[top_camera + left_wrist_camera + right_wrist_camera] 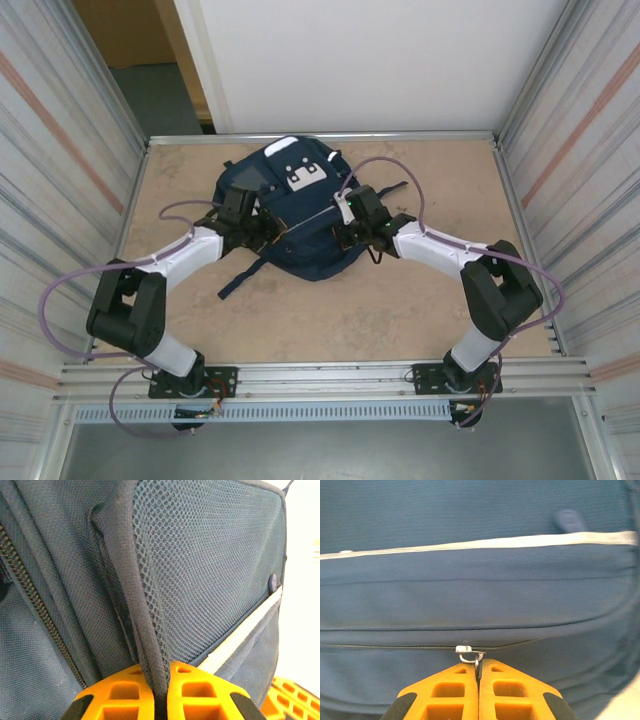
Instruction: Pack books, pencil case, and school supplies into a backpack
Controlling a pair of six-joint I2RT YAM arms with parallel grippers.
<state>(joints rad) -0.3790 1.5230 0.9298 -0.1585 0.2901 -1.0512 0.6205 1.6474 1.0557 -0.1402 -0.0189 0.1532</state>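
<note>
Both tools are clamped shut: the left tool [161, 682] pinches the bound edge of the mesh pocket [210, 570], and the right tool [479, 672] nips the silver zipper pull [469, 653]. The navy backpack [305, 228] lies on the worktop [330, 315] between them, white patches up.

each of the 2 arms, the left arm [190, 252] and the right arm [430, 245], has a smooth white shell on its long link and big black housings at the joints. a thin lilac cable [55, 300] runs along each arm, and each arm stands on a black base plate [195, 385]. the left gripper [161, 680] has bright orange plastic fingers [125, 700] with moulded rectangular pockets and black corners. the right gripper [479, 667] looks the same.
</note>
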